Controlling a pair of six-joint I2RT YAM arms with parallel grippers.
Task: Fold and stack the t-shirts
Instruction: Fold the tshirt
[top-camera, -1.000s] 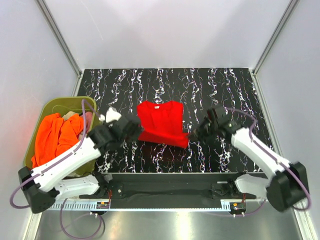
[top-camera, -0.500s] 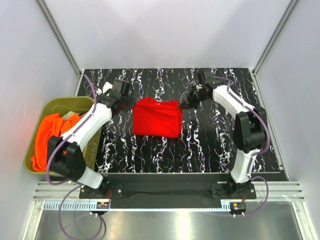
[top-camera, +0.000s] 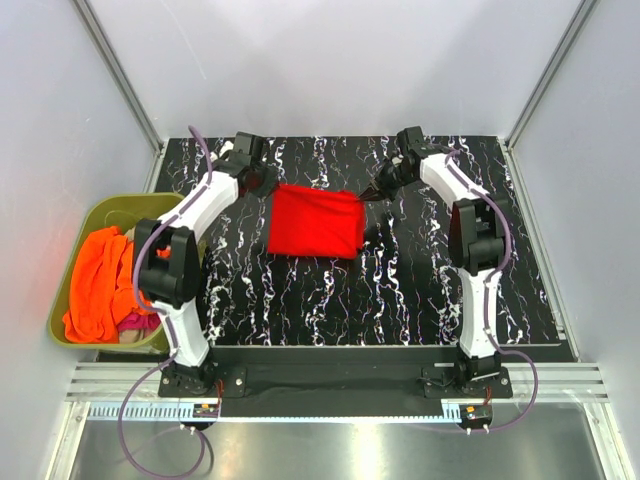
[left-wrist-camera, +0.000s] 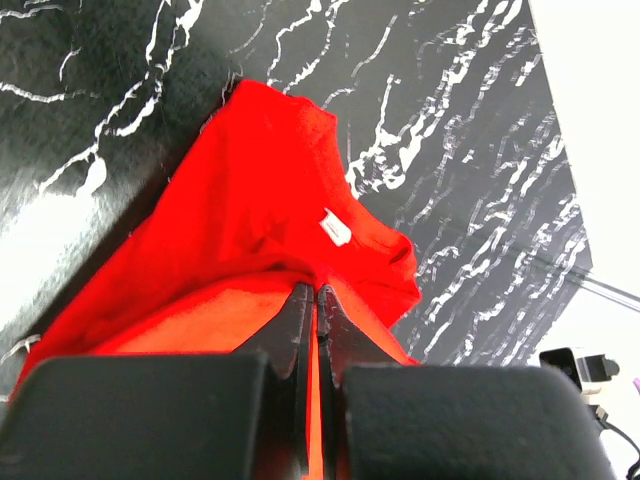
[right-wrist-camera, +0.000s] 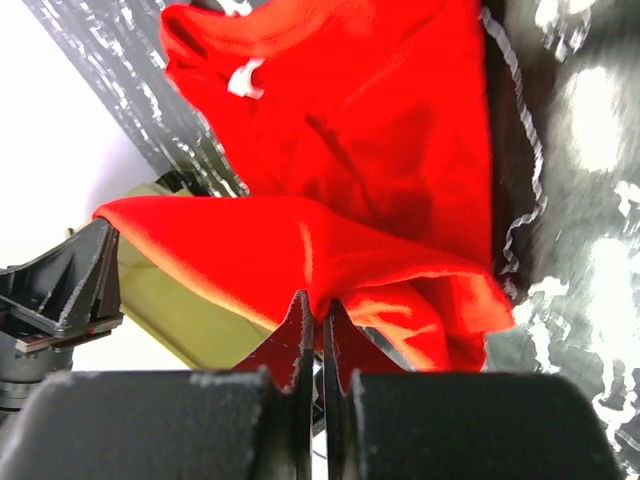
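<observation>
1. So, the red t-shirt (top-camera: 315, 222) lies on the black marbled tabletop (top-camera: 420, 290), about centred left to right and toward the far side. It's doubled over into a rough rectangle.
2. Left gripper (top-camera: 266, 184) is at the shirt's far left corner. Its fingers are squeezed together with a fold of red cloth pinched between them, which the left wrist view shows plainly.
3. Right gripper (top-camera: 380, 192) is at the far right corner, jaws pressed tight on a bunched edge of the same shirt.
4. In both wrist views the pinched top layer is held up off the layer lying on the table.
5. The small white neck label (left-wrist-camera: 335, 228) shows on that lower layer.
6. Off to the left, the olive-green tub (top-camera: 110, 208) holds an orange shirt (top-camera: 100, 280), with a bit of magenta cloth (top-camera: 140, 322) at its near end.
</observation>
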